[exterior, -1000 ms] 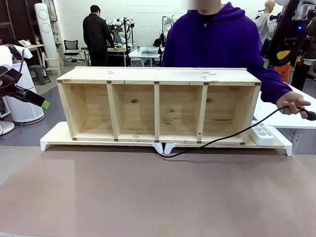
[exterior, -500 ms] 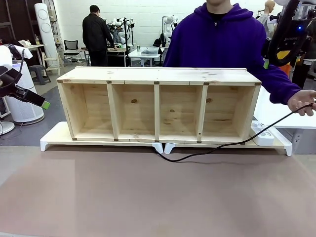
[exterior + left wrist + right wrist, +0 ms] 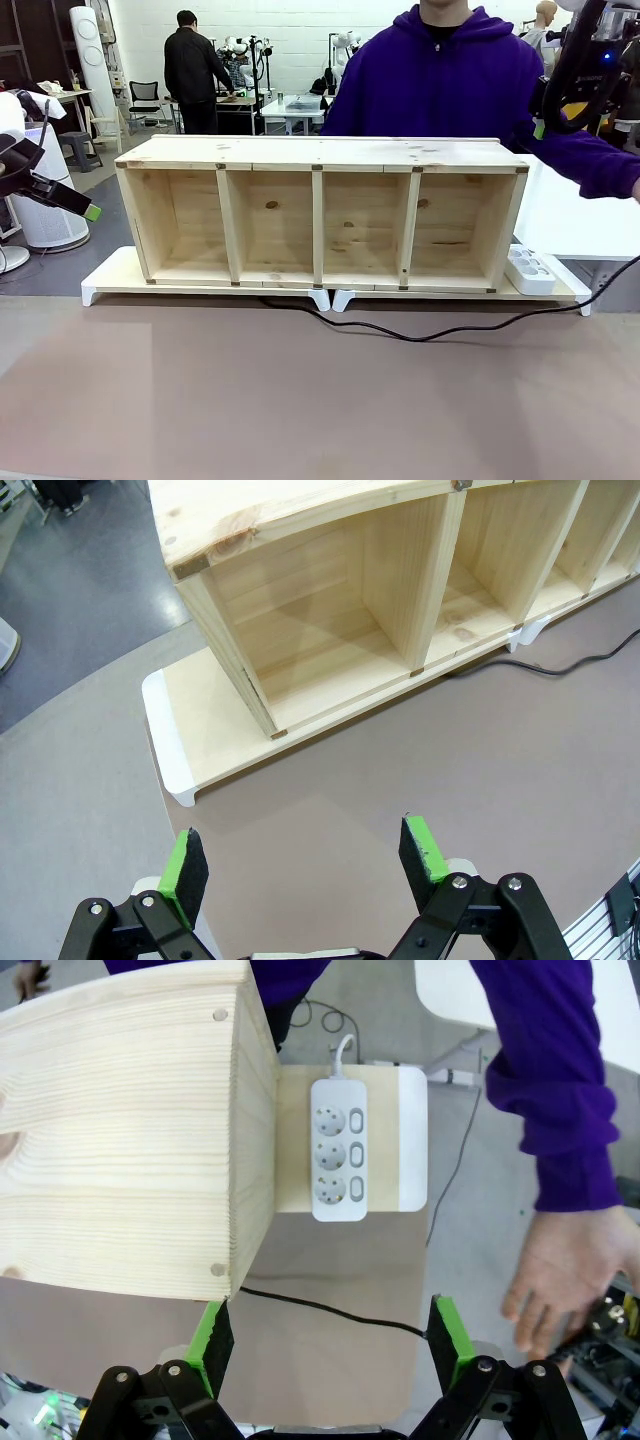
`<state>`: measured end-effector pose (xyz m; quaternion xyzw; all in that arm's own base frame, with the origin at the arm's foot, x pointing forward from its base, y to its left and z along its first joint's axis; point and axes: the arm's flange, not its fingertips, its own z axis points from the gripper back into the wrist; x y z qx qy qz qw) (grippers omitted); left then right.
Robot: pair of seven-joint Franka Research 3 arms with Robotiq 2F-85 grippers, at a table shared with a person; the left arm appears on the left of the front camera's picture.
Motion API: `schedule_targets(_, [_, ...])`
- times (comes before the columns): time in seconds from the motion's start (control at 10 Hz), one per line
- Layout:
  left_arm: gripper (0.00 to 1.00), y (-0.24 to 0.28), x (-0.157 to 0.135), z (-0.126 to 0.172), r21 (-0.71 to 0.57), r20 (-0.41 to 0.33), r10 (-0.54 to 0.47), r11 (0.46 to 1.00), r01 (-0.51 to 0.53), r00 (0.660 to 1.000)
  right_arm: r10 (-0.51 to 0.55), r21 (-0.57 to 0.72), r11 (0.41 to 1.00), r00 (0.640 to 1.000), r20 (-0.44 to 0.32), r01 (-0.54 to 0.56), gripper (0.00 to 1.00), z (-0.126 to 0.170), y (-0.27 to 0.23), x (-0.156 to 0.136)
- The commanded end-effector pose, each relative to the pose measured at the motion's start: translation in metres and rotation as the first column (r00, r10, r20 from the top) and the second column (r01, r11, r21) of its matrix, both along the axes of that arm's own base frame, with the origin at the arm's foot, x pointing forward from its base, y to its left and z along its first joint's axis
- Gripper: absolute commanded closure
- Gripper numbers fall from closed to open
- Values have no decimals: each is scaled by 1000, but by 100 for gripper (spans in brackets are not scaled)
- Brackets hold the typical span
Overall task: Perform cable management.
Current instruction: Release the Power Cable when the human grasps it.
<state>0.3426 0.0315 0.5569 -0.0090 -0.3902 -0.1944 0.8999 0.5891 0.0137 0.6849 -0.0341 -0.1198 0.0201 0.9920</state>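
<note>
Looking at this from my chair, the cable (image 3: 420, 335) lies slack on the brown bench (image 3: 300, 400) across the lower middle of the front view, running from under the wooden shelf (image 3: 320, 152) out to the right edge. Both claws are wide open and empty: left claw (image 3: 305, 860) at the bottom of its wrist view, right claw (image 3: 330, 1335) hovering right above the cord. I'd drop the right one straight down and pinch the cord near the power strip (image 3: 338, 1150), slowly, since it'll slide. Compared with a second ago, the person's hand (image 3: 560, 1270) has moved off to the right, still holding the cord's end, and the cord has sagged onto the bench.
</note>
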Motion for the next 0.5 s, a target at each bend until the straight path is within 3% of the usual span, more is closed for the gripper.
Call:
schedule_targets(0.0, [0, 1, 0, -1, -10, 4, 3, 1000, -3, 1000, -3, 1, 1000, 1000, -9, 3, 0, -1, 0, -1])
schedule_targets(0.4, [0, 1, 0, -1, -10, 4, 3, 1000, -3, 1000, -3, 1, 1000, 1000, -9, 3, 0, -1, 0, -1])
